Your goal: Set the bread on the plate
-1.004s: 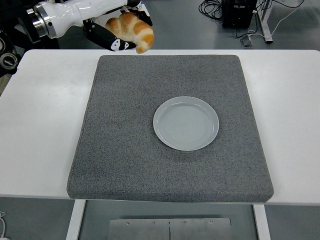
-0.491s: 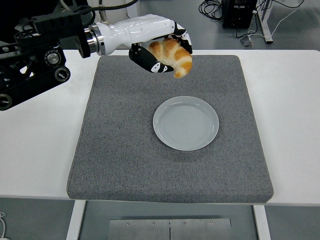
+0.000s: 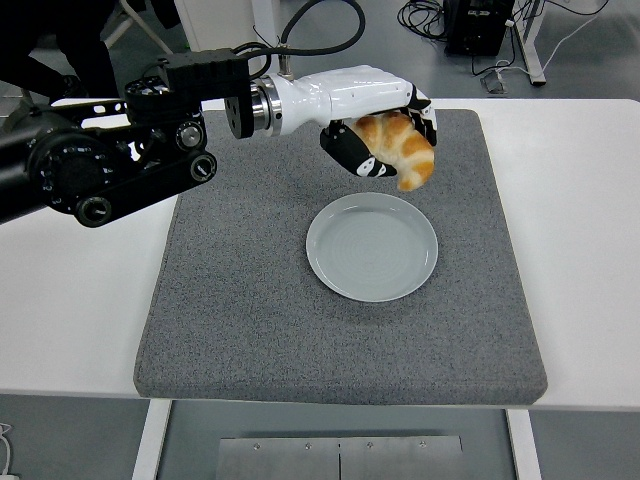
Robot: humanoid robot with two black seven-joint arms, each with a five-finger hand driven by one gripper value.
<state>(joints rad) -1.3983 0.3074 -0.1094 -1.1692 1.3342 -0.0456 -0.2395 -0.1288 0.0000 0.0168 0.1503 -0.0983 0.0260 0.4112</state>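
Note:
My left hand (image 3: pixel 385 135), white-shelled with black fingers, is shut on a golden-brown croissant (image 3: pixel 402 148) and holds it in the air over the grey mat. The croissant hangs just above the far edge of the round pale-grey plate (image 3: pixel 372 247), which lies in the middle of the mat and holds nothing. The left arm (image 3: pixel 110 165) reaches in from the left edge across the table. The right arm is out of view.
A thick dark-grey mat (image 3: pixel 250 300) covers the middle of the white table (image 3: pixel 70 300). Beyond the table's far edge there are cables and a dark box (image 3: pixel 480 25) on the floor.
My left hand has carried the croissant from the mat's far left corner rightward and nearer, to just above the plate's far edge. More of the arm has come into view.

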